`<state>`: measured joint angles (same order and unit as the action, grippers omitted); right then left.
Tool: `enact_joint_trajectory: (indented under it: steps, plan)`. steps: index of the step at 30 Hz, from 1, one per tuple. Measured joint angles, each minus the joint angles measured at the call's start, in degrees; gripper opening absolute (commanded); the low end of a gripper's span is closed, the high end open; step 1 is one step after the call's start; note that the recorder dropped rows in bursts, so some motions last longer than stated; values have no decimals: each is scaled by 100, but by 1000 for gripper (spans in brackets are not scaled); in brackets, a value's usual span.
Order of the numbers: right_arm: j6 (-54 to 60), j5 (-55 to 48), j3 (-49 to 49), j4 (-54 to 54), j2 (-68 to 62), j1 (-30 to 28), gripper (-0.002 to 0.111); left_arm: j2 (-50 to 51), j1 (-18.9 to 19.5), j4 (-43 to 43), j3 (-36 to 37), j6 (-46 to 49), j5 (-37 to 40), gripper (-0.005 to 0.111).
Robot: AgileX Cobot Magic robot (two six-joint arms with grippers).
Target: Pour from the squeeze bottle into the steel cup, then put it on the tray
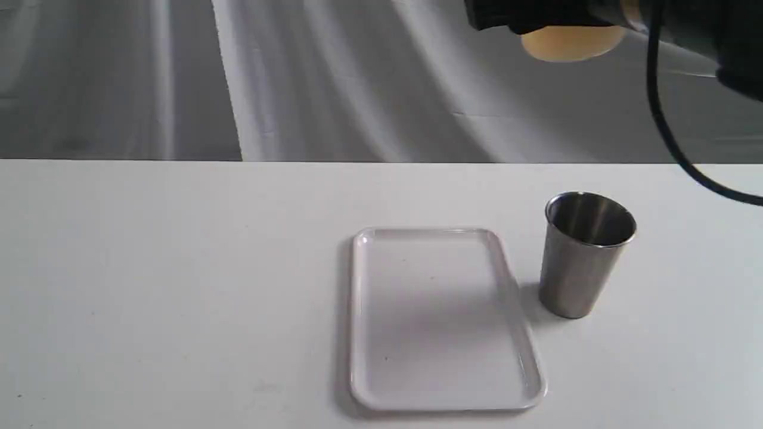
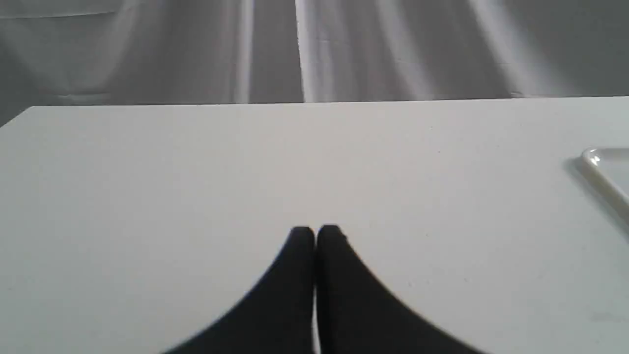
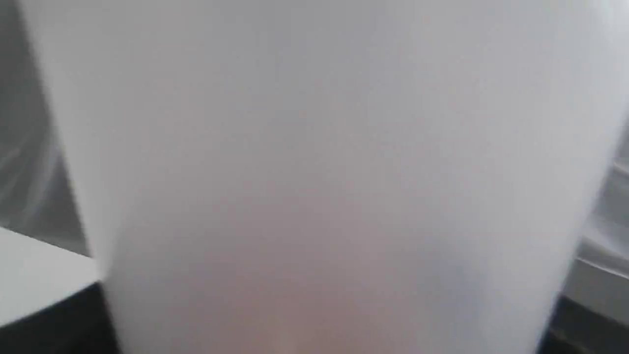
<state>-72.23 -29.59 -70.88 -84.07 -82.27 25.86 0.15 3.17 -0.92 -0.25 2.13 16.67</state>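
Right fingers [image 1: 512,18] clamp the translucent whitish plastic squeeze bottle [image 1: 572,44] around its body; it is probably light and soft-walled, so grip gently. Left fingers [image 2: 300,275] are pressed together, empty.

We find the squeeze bottle [image 3: 314,162] close before the right claw [image 3: 319,344]: blurred, whitish, faintly amber nearest the claw. Beyond it lie a white table [image 3: 34,275] corner and grey curtain [image 3: 24,147].

Exterior camera overlooks the white table [image 1: 149,268]; my left wrist's skims it, sharing the flat white plastic tray [image 1: 441,322]; my right's sits close against the translucent whitish plastic bottle [image 3: 314,172].
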Motion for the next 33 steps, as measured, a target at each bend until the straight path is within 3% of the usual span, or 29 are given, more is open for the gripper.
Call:
enact_joint_trajectory:
  steps: [22, 33]
  plan:
    - [-230, 112, 1278, -692, 3, -1983, 0, 0, 0, 0, 0, 0, 0, 0]
    - [-230, 167, 1986, -1248, 3, -2119, 0, 0, 0, 0, 0, 0, 0, 0]
